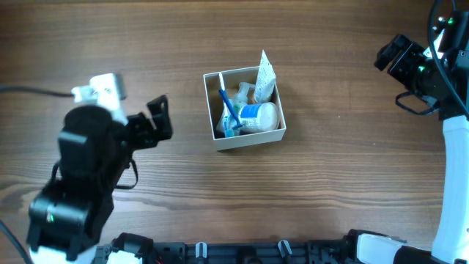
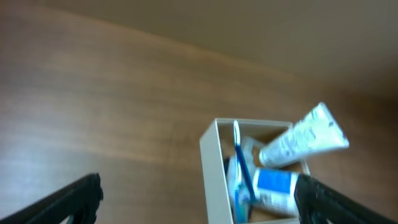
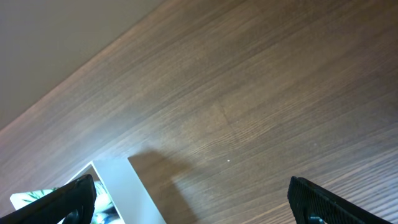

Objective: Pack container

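Sitting near the middle of the brown wood-grain table (image 1: 330,183), the small square cardboard container with white outer walls and a tan inside (image 1: 249,138) already holds several toiletries. A blue-handled toothbrush (image 1: 229,110) leans along its left side, and a white bottle with a blue label (image 1: 260,116) lies across the bottom. A white printed squeeze tube (image 1: 265,72) is propped in the far right corner with its crimped end poking above the rim. Something pale lies beneath these, too crowded to identify. No loose item shows on the table in any of the three views, so packing looks, by my reading, finished or very nearly so. The only things that might be left are seating the tube lower, if it is meant to sit below the rim, and drawing the arms clear. The left gripper (image 1: 160,119) hovers just to the left of the container, apart from it and pointed toward it. Its wrist camera shows its black fingers (image 2: 71,199) spread wide at the two edges of the frame, gripping nothing, with the box beyond them. The right gripper (image 1: 399,62) is well away near the table's far right edge, its fingers (image 3: 65,199) likewise wide apart and empty, with only a corner of the container in its view.
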